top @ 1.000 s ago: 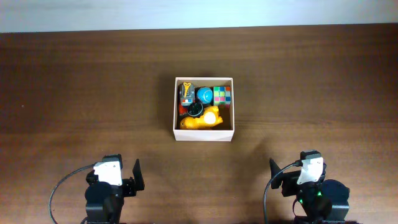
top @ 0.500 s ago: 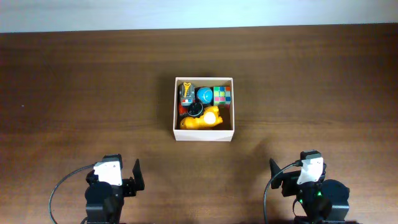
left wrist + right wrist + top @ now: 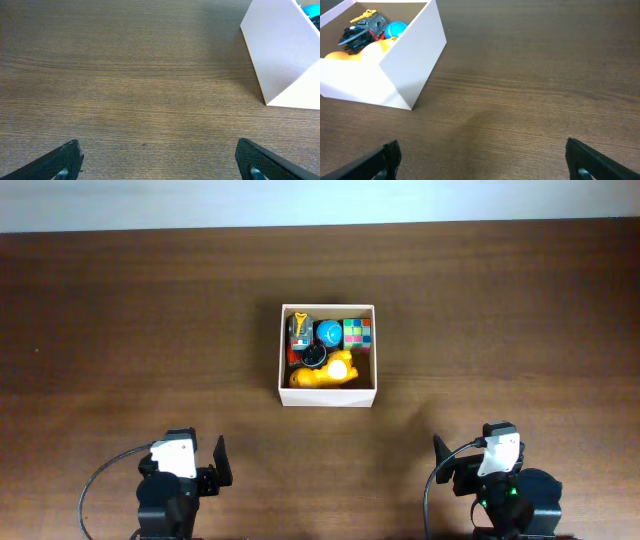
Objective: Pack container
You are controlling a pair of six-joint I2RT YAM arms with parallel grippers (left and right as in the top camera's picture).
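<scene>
Left gripper (image 3: 159, 162): near table edge, fingers spread wide, holding nothing. Right gripper (image 3: 485, 162): likewise, fingers wide apart, empty. Container (image 3: 327, 395): mid-table (image 3: 120, 310), well apart from both grippers. Contents: yellow toy (image 3: 325, 371) at the near wall; blue ball (image 3: 330, 333) and colour cube (image 3: 357, 332) behind.

- One table (image 3: 120, 330), made of brown wood.
- One container (image 3: 328, 397), a white box in the middle of the table.
- One yellow toy animal (image 3: 325, 372) in the box.
- One blue ball (image 3: 329, 333) in the box.
- One cube (image 3: 357, 333) with many colored squares, in the box.
- One small grey and orange toy (image 3: 299, 332) in the box.
- One small black toy (image 3: 315, 356) in the box.
- Two grippers by the near edge of the table: one left gripper (image 3: 159, 162) and one right gripper (image 3: 485, 162).
</scene>
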